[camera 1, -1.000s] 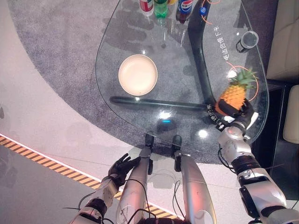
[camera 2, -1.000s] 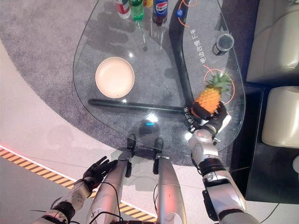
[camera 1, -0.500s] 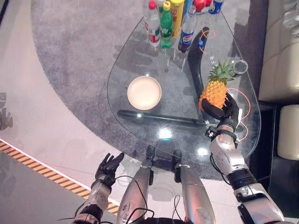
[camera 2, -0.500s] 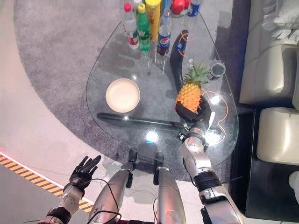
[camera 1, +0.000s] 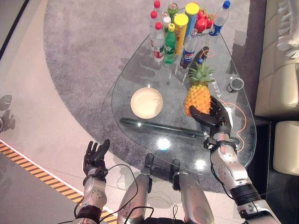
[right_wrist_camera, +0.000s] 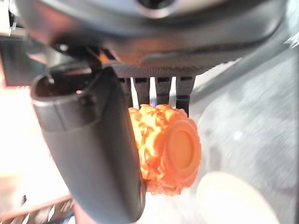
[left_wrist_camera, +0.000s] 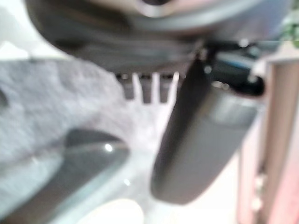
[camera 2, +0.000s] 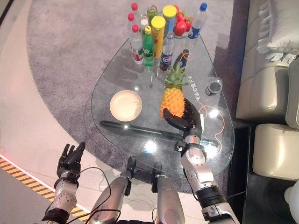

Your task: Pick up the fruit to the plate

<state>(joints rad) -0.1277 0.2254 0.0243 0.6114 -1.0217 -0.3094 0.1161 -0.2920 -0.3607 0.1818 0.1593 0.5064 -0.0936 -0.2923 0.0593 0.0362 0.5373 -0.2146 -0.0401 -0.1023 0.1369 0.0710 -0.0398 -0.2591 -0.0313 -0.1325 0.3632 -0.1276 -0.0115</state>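
Observation:
An orange pineapple [camera 1: 198, 96] with a green crown is held upright over the glass table [camera 1: 140, 70], right of its middle. My right hand [camera 1: 213, 117] is shut on its lower part from the near side. In the right wrist view the thumb [right_wrist_camera: 93, 154] and fingers curl round the pineapple [right_wrist_camera: 163, 149], with the plate [right_wrist_camera: 233, 203] past it. The round cream plate [camera 1: 146, 102] lies bare on the glass, about a hand's width left of the pineapple. My left hand [camera 1: 96, 154] hangs open, fingers straight, off the table's near left edge above the floor.
Several bottles [camera 1: 170, 42] and two yellow-lidded cans [camera 1: 180, 32] crowd the table's far end, with red fruit [camera 1: 202, 22] behind them. A small dark cup [camera 1: 235, 86] stands near the right edge. Beige sofas [camera 1: 280, 56] line the right side.
The camera has tilted up, showing more of the far table. My right hand has carried the pineapple left from the table's right edge toward the plate. My left hand has risen.

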